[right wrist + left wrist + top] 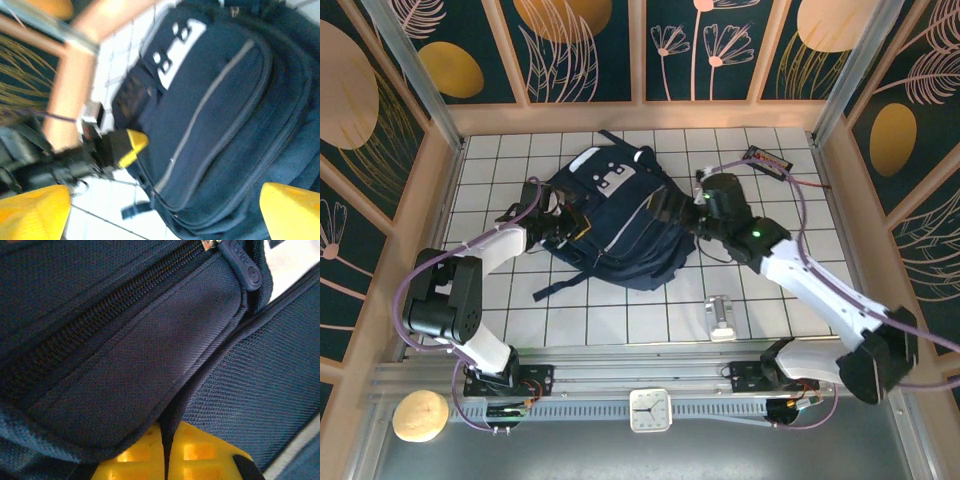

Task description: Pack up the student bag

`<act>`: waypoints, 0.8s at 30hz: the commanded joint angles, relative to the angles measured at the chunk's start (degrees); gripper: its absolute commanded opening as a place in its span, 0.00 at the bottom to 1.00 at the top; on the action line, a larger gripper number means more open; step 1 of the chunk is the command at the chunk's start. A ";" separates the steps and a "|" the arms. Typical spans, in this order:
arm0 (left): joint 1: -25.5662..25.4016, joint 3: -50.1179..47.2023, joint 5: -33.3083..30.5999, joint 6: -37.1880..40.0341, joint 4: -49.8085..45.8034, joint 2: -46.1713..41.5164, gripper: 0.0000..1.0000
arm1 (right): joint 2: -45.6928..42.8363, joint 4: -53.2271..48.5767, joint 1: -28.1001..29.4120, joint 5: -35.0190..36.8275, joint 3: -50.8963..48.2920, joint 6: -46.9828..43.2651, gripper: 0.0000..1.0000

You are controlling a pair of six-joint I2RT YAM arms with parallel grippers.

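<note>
The student bag (pixel 620 228), a large navy backpack with grey stripes and a white patch, lies flat mid-table. At its left edge, my left gripper (pixel 568 224) is shut on the bag. In the left wrist view its yellow fingers (pixel 210 455) pinch a dark fold of the bag's fabric (pixel 170 405), just below a zipper (pixel 100 315) and its pull tab (pixel 245 265). My right gripper (pixel 683 214) hovers at the bag's right side, open. Its yellow fingertips (pixel 292 212) stand wide apart with the bag's front (pixel 225 115) beyond them. The left gripper's yellow finger (pixel 131 145) shows at the bag's far edge.
A small grey-white object (pixel 721 318) lies on the tiles near the front, right of centre. A black and red item (pixel 767 160) sits at the back right. Wooden walls (pixel 440 200) enclose the table. A clock (pixel 649 410) and a round bun (pixel 420 415) rest below the rail.
</note>
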 commanded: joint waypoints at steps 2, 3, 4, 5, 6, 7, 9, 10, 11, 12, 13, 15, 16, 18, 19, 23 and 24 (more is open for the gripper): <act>-0.07 -1.21 3.90 -7.91 9.46 -0.61 0.00 | -2.22 0.17 -2.55 1.50 -0.29 0.12 0.85; -0.18 -2.25 4.21 -10.35 11.66 -1.07 0.00 | 0.10 -5.46 -1.14 3.29 3.07 -1.79 0.84; -0.46 -3.24 4.26 -13.10 14.00 -1.57 0.00 | 3.09 -11.14 0.14 4.43 6.48 -3.29 0.84; -0.90 -4.20 4.10 -15.39 15.86 -1.84 0.00 | 5.81 -15.41 1.18 4.58 8.80 -3.94 0.84; -1.72 -4.89 3.86 -17.58 17.95 -1.98 0.00 | 8.83 -19.34 2.33 4.38 10.82 -3.95 0.84; -2.91 -5.20 3.52 -19.44 19.59 -1.90 0.00 | 11.30 -21.77 3.73 3.29 11.74 -3.99 0.83; -5.22 -5.00 2.46 -21.45 21.09 -1.26 0.00 | 15.07 -23.08 6.50 0.95 11.96 -3.27 0.80; -6.51 -4.81 2.03 -22.41 21.87 -0.79 0.00 | 16.86 -22.88 8.36 0.37 11.96 -3.13 0.79; -7.53 -4.62 1.66 -23.20 22.58 -0.39 0.00 | 18.18 -22.81 10.08 0.91 12.17 -2.93 0.79; -8.40 -4.61 1.38 -24.14 23.50 -0.07 0.00 | 19.91 -23.00 11.95 1.87 12.76 -2.76 0.77; -9.12 -4.41 1.03 -25.03 24.17 -0.01 0.00 | 21.54 -22.85 13.64 2.71 13.46 -2.57 0.74; -9.85 -4.38 0.47 -25.77 24.67 -0.22 0.00 | 24.50 -23.11 16.07 3.59 14.83 -1.79 0.70; -10.02 -4.25 0.46 -25.91 24.45 -0.48 0.00 | 25.85 -23.05 17.13 3.88 15.38 -1.37 0.68; -10.12 -3.90 0.51 -25.61 23.54 -0.90 0.00 | 27.98 -22.57 18.70 5.54 15.92 -0.55 0.64; -10.20 -3.88 0.64 -25.45 23.25 -1.10 0.00 | 28.84 -21.94 19.17 6.35 15.97 -0.34 0.61; -10.12 -4.24 1.15 -24.90 22.40 -1.41 0.00 | 30.95 -21.70 19.49 10.64 16.66 0.88 0.56; -10.11 -4.37 1.30 -24.96 22.47 -1.46 0.00 | 31.27 -21.79 19.47 11.77 16.94 1.18 0.55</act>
